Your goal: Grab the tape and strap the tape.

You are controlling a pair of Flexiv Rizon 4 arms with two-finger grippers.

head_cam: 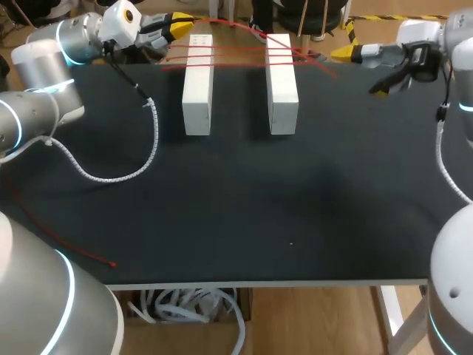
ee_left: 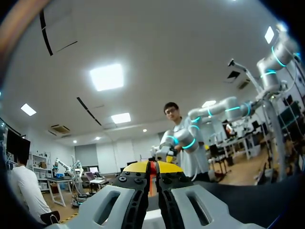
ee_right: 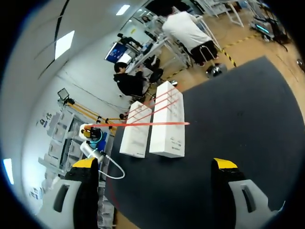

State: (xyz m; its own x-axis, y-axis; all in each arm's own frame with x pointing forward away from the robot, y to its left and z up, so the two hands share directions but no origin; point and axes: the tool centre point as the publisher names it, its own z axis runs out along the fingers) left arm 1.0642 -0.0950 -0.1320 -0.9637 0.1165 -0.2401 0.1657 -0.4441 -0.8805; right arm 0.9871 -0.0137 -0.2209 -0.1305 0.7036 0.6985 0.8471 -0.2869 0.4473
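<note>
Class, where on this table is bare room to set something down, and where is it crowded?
Bare: the table from the white blocks to the near edge, and between the right block and right gripper. Crowded: far edge, where red tape crosses the blocks to the left gripper; coiled cable at left.

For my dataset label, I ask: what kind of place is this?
Probably a robotics lab test bench: a left arm and right arm flank a black table, and the left hand pinches red tape strung across two white blocks.

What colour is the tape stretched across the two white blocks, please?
The tape is red, clearest in the head view.
</note>
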